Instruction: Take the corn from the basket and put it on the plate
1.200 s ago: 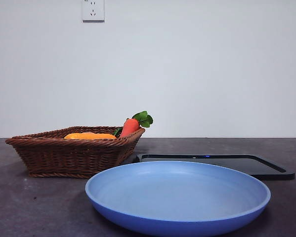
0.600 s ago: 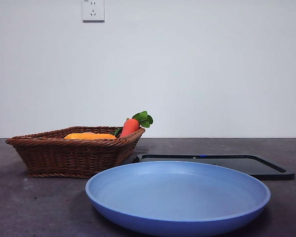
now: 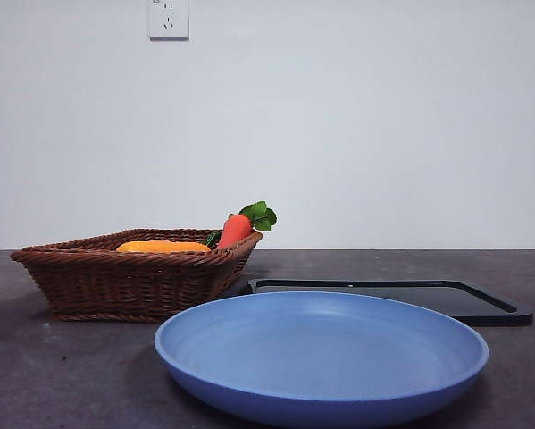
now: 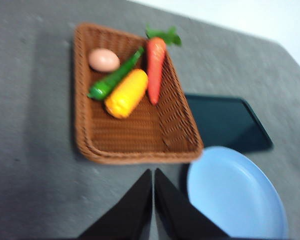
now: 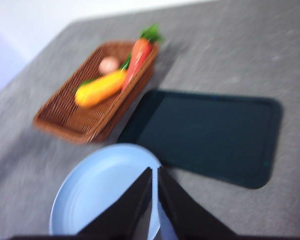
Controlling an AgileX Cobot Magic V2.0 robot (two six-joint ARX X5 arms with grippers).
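Observation:
The orange-yellow corn point(image 4: 125, 93) lies in the brown wicker basket point(image 4: 109, 132), beside a carrot point(image 4: 155, 67); it also shows as corn point(image 5: 99, 88) in the right wrist view and as a low orange strip of corn point(image 3: 163, 246) above the basket rim point(image 3: 129, 268) in the front view. The light-blue plate point(image 3: 321, 357) sits in front of the basket, bare. My left gripper point(image 4: 153, 172) hangs shut high above the table near the basket's edge. My right gripper point(image 5: 155, 172) hovers shut above the plate point(image 5: 102, 190). Neither holds anything.
A green pepper point(image 4: 112, 80) and a pinkish egg-like item point(image 4: 104, 60) share the basket. A flat black tray point(image 5: 205, 132) lies beside the plate and basket. A white wall with an outlet point(image 3: 168, 18) stands behind the table.

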